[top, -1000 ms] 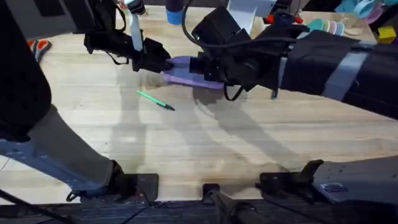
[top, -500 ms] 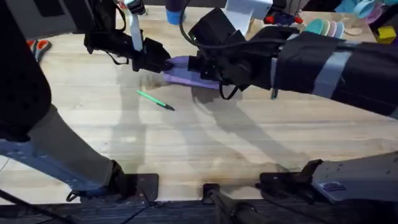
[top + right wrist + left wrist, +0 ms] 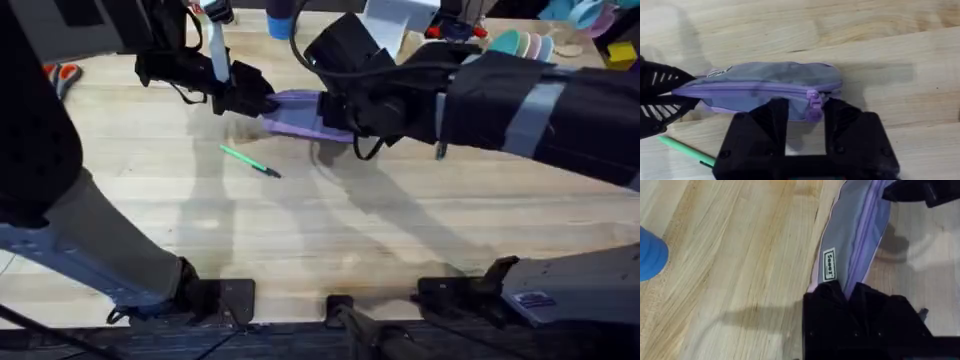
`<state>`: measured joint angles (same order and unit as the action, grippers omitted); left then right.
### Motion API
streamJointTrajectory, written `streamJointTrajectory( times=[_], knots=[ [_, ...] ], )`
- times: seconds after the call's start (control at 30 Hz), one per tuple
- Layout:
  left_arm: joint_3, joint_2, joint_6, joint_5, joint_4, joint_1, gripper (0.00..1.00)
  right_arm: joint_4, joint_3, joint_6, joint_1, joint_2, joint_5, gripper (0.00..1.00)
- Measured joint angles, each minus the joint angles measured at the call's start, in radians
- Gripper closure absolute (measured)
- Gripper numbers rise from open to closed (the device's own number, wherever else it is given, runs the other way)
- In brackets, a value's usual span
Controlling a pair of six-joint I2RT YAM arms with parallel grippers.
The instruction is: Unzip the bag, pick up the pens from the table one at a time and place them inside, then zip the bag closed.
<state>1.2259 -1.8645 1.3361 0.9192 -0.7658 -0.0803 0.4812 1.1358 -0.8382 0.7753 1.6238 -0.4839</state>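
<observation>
- Orange-handled scissors [image 3: 62, 74] lie at the far left edge of the wooden table [image 3: 330, 225].
- The left gripper [image 3: 255, 101] is clamped on the left end of the lavender pencil pouch [image 3: 300, 113]; in the left wrist view its black fingers [image 3: 825, 302] pinch the fabric just below a small label [image 3: 829, 265].
- A bright green pen [image 3: 250, 161] lies on the table just in front of the pouch, apart from it.
- The right gripper [image 3: 807, 117] sits at the pouch's right end, jaws parted around the zipper pull [image 3: 813, 102], not visibly squeezing it.
- The zipper runs shut along the pouch.
</observation>
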Motion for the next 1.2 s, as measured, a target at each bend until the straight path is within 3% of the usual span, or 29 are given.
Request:
streamJointTrajectory(
  times=[0.13, 0.17, 0.27, 1.2],
  knots=[
    [0.000, 0.000, 0.000, -0.001, 0.001, -0.002, 0.958, 0.002, 0.000, 0.000, -0.002, 0.000, 0.000, 0.717],
    [0.000, 0.000, 0.000, -0.002, 0.002, -0.003, 0.958, 0.003, 0.000, 0.000, -0.002, 0.000, -0.003, 0.840],
    [0.000, 0.000, 0.000, -0.002, 0.003, -0.003, 0.958, 0.000, 0.000, 0.001, -0.002, 0.000, -0.007, 0.960],
    [0.000, 0.000, 0.000, 0.001, 0.003, -0.005, 0.958, 0.000, -0.015, 0.167, 0.000, -0.108, -0.030, 0.972]
  ],
)
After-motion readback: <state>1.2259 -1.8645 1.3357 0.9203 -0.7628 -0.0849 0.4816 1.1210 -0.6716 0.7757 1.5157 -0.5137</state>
